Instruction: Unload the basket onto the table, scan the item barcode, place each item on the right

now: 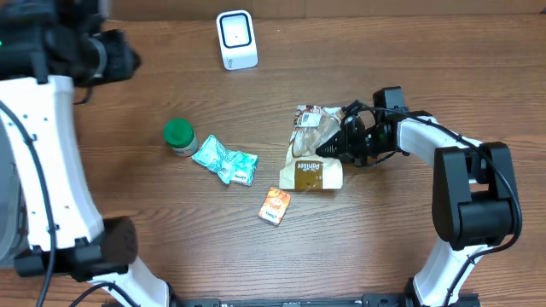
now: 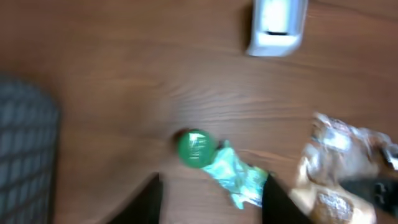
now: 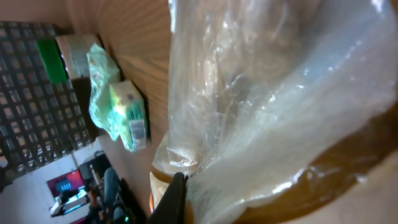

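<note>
Right gripper (image 1: 334, 145) clamped shut on the clear end of the plastic bag (image 1: 312, 166), which lies mid-table touching its fingertips, well apart from the white scanner (image 1: 236, 39); left gripper (image 2: 211, 200) parted, empty.

The table (image 1: 171, 77) is matt brown wood with visible grain. The bread bag (image 1: 311, 128) is clear, glossy, crinkled plastic. The far scanner (image 1: 236, 38) is smooth white plastic.
</note>
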You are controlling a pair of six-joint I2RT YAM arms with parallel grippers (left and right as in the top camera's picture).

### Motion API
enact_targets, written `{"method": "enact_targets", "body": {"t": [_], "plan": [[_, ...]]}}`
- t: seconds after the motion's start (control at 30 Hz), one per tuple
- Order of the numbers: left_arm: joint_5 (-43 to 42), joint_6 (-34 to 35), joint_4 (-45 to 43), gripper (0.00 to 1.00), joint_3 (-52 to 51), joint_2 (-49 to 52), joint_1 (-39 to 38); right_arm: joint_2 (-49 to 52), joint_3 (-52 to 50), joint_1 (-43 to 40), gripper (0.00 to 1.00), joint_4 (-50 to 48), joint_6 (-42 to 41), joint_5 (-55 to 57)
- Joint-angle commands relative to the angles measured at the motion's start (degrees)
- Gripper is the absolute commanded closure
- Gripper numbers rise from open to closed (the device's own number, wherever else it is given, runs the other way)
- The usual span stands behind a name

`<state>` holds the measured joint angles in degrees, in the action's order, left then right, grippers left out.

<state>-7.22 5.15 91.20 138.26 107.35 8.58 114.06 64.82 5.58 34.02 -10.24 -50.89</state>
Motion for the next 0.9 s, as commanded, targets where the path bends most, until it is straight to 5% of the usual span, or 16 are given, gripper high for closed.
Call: {"method": "enact_targets", "body": {"t": [0.0, 0.03, 0.27, 0.57, 0.87], "plan": [[1.3, -0.9, 0.2, 0.19, -0.2, 0.7, 2.5, -2.8, 3.4, -0.5, 0.96, 3.4, 3.7, -0.4], [1.7, -0.9, 0.2, 0.0, -0.2, 0.7, 2.8, -3.8, 4.3, -0.5, 0.96, 4.9, 4.9, -0.6], [3.6, -0.9, 1.4, 0.01, -0.2, 0.7, 3.1, -11.6, 10.5, -0.5, 0.96, 13.1, 19.0, -9.6], [3.6, -0.9, 1.4, 0.0, -0.2, 0.7, 2.9, -17.8, 17.6, -0.3, 0.96, 19.8, 19.8, -9.8], [3.6, -0.9, 1.4, 0.0, -0.2, 0.7, 3.0, -20.6, 27.5, -0.3, 0.96, 37.2, 27.3, -5.0]]}}
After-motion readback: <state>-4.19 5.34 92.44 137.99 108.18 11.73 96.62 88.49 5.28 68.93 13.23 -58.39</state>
